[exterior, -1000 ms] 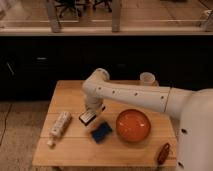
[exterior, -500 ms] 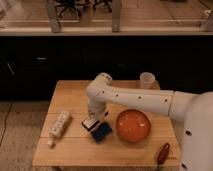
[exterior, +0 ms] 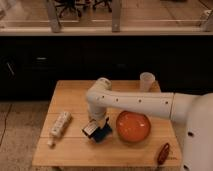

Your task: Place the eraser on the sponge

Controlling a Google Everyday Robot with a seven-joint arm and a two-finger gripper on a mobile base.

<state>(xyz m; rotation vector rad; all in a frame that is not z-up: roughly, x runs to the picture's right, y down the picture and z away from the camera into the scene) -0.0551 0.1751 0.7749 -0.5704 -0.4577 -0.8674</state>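
My fingers [exterior: 95, 124] hang low over the middle of the wooden surface [exterior: 75, 150], just left of the orange bowl [exterior: 133, 127], with my arm reaching in from the right. I judge them pinched on the eraser [exterior: 89, 129]: it sits right at their tip and leans at a tilt instead of lying flat, though the fingertips themselves are mostly hidden behind it. The eraser is at the left, far edge of the sponge [exterior: 104, 133], touching or overlapping that edge as far as I can see. Most of the sponge shows bare to the right of it. So by my reckoning the carrying part is close to its end and the placing part is what remains. The eraser is in my hold and beside its goal, but it does not rest squarely on the sponge and I have not let it go. What is left, as I judge it, is a short shift to the right and nearer, a gentle lowering until the eraser lies flat on the pad, and then letting go. The eraser is a small block, black in the body with a pale face turned up and toward the left, about the sponge's size or a little smaller. The sponge is a flat dark-blue pad, lying slightly askew on the surface.
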